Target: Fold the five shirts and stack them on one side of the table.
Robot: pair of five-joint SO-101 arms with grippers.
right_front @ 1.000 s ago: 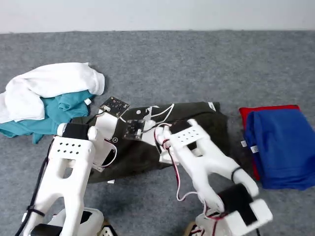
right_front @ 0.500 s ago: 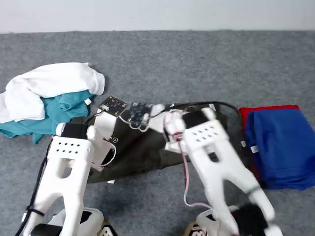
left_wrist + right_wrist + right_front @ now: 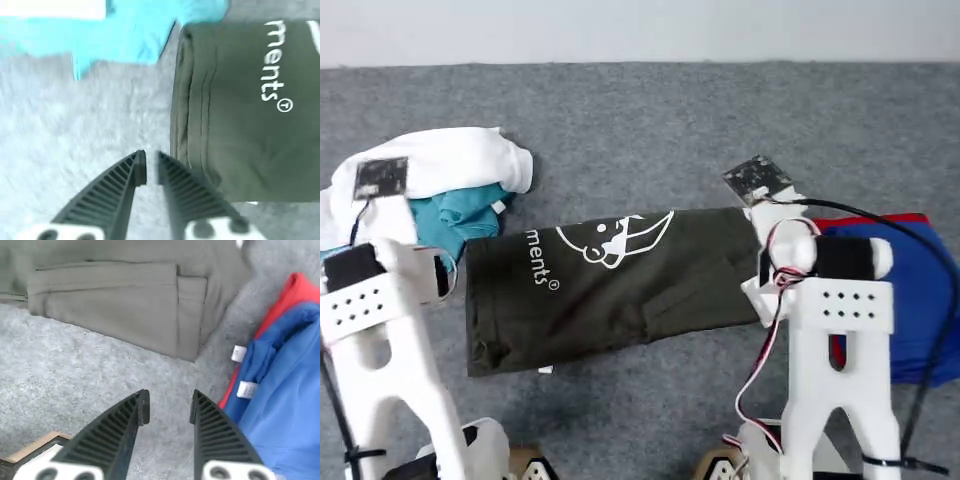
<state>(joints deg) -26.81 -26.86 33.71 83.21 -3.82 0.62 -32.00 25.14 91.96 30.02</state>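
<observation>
1. Left arm's fingers [image 3: 140,169] are barely parted and hold nothing. They hang over the bare bench [image 3: 60,125], with the folded dark green shirt [image 3: 240,100] just beside them and the teal shirt [image 3: 140,30] beyond.
2. Right arm's fingers [image 3: 141,410] are spread and empty. The dark green shirt lies just ahead, and the blue shirt [image 3: 290,390] lies on the red shirt [image 3: 295,290] beside them.

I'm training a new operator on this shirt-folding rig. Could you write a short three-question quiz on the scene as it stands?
1. True or false: the blue shirt lies on top of the red shirt.
2. The right gripper is: A) shut on a shirt; B) open, holding nothing; C) shut on nothing.
3. Fill in: the white shirt lies partly over the ____ shirt.
Key: 1 true; 2 B; 3 teal shirt.
</observation>
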